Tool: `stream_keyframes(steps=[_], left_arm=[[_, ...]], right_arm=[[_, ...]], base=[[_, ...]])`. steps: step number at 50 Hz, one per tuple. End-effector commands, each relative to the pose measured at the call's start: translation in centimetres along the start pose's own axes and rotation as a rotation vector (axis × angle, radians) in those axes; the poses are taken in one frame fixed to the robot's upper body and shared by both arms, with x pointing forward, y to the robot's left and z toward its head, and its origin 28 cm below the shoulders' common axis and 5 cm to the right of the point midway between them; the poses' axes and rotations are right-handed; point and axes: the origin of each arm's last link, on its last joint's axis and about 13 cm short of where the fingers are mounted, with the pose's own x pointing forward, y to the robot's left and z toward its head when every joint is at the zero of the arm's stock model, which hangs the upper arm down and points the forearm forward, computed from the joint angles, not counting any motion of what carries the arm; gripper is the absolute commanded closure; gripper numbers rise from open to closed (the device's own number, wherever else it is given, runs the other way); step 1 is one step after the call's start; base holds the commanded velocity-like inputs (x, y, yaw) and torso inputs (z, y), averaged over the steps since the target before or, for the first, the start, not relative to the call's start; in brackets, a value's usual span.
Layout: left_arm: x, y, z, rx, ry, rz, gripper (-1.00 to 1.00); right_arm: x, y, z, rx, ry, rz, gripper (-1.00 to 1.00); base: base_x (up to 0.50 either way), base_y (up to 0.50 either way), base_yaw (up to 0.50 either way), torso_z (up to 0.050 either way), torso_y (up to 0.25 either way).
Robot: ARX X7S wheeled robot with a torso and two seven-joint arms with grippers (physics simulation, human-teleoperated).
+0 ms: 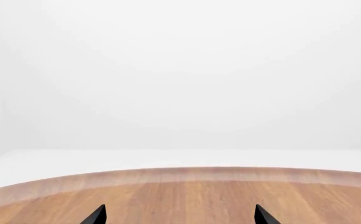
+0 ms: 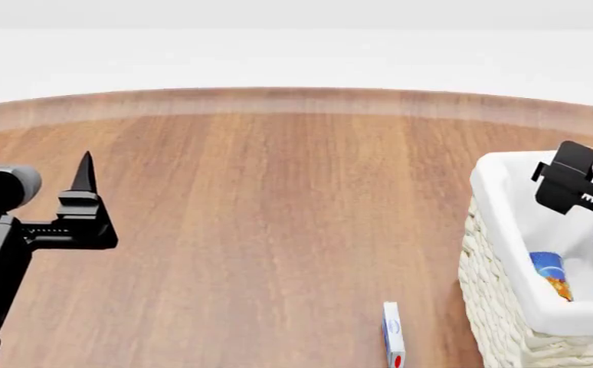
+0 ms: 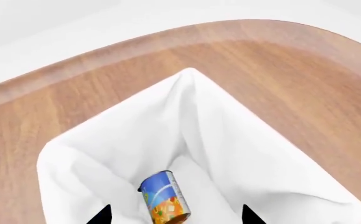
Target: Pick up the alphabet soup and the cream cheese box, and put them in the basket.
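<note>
The right end effector (image 2: pixel 572 184) hangs over the basket (image 2: pixel 501 230), released and empty, its tips spread wide in the right wrist view; the alphabet soup (image 3: pixel 163 197) lies on its side on the liner directly beneath. The cream cheese box (image 2: pixel 394 336) stands on edge on the worktop (image 2: pixel 276 215), just outside the basket wall, at about 7 o'clock from that end effector in the head view, long axis pointing toward 12. The left end effector (image 2: pixel 31 165), also released, is well apart at 9 o'clock, so the right arm is nearer.
</note>
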Motion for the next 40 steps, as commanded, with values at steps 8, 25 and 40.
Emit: stream_keyframes(steps=[8, 25, 40], left_arm=[[0.0, 0.2, 0.1, -0.002, -0.002, 0.003, -1.0], [0.0, 0.1, -0.3, -0.002, 0.006, 0.001, -1.0], [-0.2, -0.2, -0.1, -0.003, 0.001, -0.007, -1.0]], right_arm=[[-5.5, 1.4, 4.5, -0.094, -0.211, 0.069, -1.0], [-9.4, 5.8, 4.9, -0.237, -0.32, 0.44, -1.0], [-5.9, 11.3, 0.6, -0.359, -0.21, 0.527, -1.0]], base=[[0.0, 0.0, 0.0, 0.0, 0.001], [0.0, 0.0, 0.0, 0.0, 0.0], [0.0, 0.0, 0.0, 0.0, 0.0]])
